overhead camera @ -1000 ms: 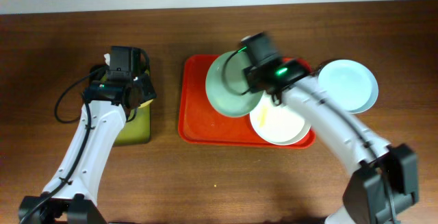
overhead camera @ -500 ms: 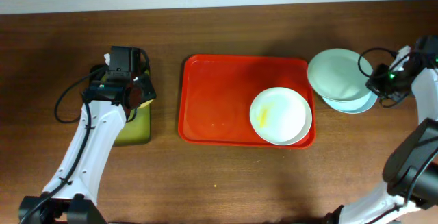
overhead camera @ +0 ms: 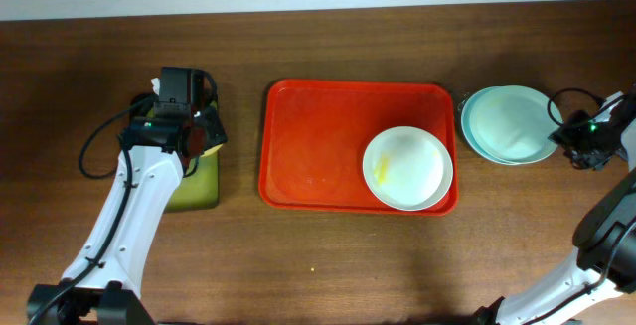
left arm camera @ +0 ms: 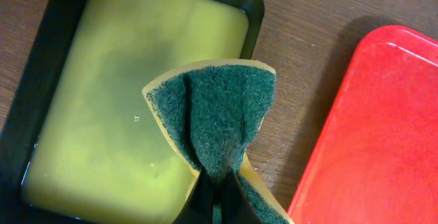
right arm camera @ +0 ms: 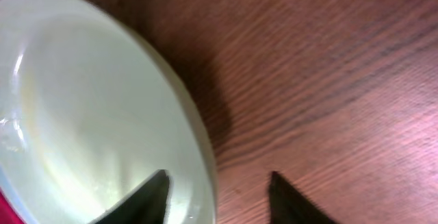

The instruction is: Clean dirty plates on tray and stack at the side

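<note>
Plates [overhead camera: 510,124] round, glossy; tray [overhead camera: 318,146] red, smooth-rimmed; sponge [left arm camera: 219,114] green, fibrous, folded.

Overhead faces straight down; close wrist views share its tray [overhead camera: 308,136]

Plate [right arm camera: 89,101]: pale, fills the left side
Right gripper [right arm camera: 217,198]: jaws apart — astride the plate's rim
Table [right arm camera: 328,66]: brown wood

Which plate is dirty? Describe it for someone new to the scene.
Find the red tray mid-table. One plate lies inside it, at the right end. It is white with a yellow smear; the two mint plates sit stacked off the tray.
</note>
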You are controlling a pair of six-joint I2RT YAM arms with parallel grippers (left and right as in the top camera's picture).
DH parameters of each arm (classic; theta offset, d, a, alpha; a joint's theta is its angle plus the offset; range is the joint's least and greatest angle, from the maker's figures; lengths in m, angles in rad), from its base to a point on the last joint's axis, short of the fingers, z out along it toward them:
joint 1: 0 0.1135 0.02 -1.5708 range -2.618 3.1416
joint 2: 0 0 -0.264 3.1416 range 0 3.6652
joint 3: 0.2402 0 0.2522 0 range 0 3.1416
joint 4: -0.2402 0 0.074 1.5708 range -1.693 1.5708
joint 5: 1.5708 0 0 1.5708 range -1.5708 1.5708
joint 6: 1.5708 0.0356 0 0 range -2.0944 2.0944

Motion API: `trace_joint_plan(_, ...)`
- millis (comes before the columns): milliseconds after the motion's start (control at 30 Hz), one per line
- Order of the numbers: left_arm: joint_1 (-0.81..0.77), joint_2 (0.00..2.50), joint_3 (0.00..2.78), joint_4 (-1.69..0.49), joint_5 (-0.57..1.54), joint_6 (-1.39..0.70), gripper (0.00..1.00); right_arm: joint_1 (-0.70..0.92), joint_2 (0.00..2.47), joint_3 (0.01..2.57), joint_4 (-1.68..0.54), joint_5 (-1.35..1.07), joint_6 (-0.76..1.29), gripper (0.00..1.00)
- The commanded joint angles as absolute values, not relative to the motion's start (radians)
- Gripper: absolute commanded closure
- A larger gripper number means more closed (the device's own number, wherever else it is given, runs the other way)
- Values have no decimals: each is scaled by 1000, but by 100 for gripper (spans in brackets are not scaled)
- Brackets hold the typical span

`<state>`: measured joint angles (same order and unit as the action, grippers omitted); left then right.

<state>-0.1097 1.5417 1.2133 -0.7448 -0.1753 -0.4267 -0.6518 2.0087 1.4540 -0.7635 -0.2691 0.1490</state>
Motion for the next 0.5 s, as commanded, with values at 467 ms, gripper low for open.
trace_joint_plan(467, -109, 1533, 1211, -741, -179, -421, 100, -418, 1749, 1459, -808, -168, 194, 39)
